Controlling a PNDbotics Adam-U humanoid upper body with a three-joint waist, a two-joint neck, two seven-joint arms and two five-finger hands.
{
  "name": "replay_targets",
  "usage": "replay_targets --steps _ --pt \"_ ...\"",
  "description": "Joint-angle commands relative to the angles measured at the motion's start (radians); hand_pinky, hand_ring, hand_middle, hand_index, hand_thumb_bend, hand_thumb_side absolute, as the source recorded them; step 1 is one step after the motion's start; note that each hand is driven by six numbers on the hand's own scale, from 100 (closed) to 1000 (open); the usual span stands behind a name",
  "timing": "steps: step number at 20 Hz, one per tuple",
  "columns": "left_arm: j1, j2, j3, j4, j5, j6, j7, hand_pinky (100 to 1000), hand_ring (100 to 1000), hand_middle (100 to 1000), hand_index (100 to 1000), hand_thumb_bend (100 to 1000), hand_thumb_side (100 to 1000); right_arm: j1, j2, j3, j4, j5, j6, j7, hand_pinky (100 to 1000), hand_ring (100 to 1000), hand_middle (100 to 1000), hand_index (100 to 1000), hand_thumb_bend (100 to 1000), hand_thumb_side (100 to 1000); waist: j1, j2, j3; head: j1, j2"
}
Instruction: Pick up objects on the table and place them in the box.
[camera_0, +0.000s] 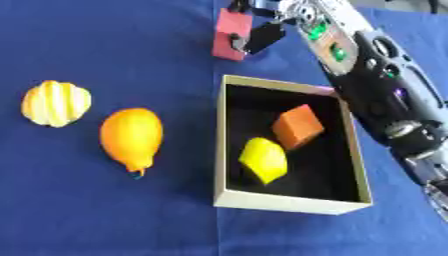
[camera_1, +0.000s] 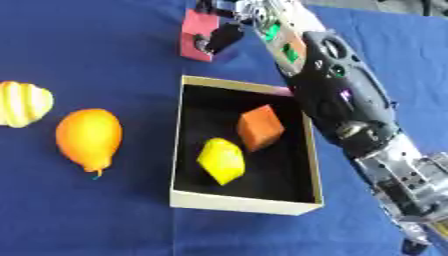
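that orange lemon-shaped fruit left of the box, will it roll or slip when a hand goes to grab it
The orange fruit looks smooth and rounded, so it may slip between fingers. It lies on its side on the blue cloth, and its oval shape with a pointed tip suggests it would wobble in a curve rather than roll straight. It holds its form, so it is probably stiff.

Two blocks (camera_0: 280, 145) in the box (camera_0: 289, 202), a fruit and a croissant to its left.

Blue cloth (camera_0: 105, 210), red block (camera_0: 229, 35), yellow block (camera_0: 263, 160), orange block (camera_0: 297, 126)
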Motion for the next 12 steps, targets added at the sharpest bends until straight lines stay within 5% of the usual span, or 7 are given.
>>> replay_targets --steps 1,12 --pt "-0.013 0.013 0.012 -0.015 -0.001 -0.001 -0.007 861 793 708 881 100 430 -0.008 -0.018 0.001 -0.01 -0.006 0.022 -0.03 975 919 545 780 100 128 0.009 -0.021 0.0 -0.004 -0.011" --pt "-0.008 0.01 0.013 -0.015 0.0 0.004 -0.018 859 790 706 873 100 432 -0.004 -0.024 0.021 -0.048 -0.077 0.064 -0.081 951 860 468 756 100 126 0.013 -0.035 -0.011 -0.001 0.0"
